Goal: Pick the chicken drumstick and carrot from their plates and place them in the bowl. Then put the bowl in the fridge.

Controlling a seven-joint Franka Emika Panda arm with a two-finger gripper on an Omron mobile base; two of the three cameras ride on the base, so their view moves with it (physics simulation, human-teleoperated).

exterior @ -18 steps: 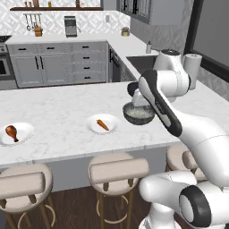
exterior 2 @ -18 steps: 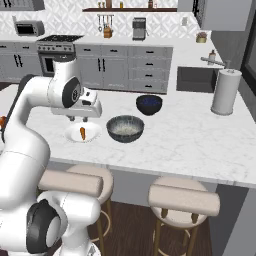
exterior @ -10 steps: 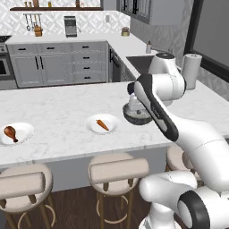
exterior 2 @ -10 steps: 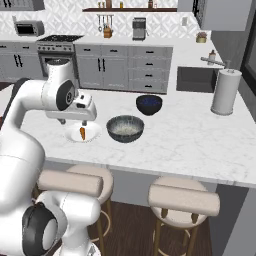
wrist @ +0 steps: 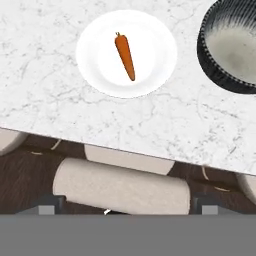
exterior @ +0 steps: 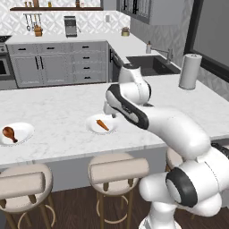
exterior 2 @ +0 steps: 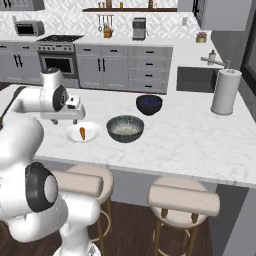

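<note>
Hand view shows me the carrot (wrist: 125, 55) lying on its white plate (wrist: 97, 75) on the table (wrist: 60, 110), the grey bowl (wrist: 235, 50) just beside. Drumstick (exterior: 9, 133) rests on the far-left plate (exterior: 24, 129). Whether the fingers are apart, I cannot tell.

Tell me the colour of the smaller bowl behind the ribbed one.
Glossy dark blue-black bowl; clearest in the right base view.
</note>
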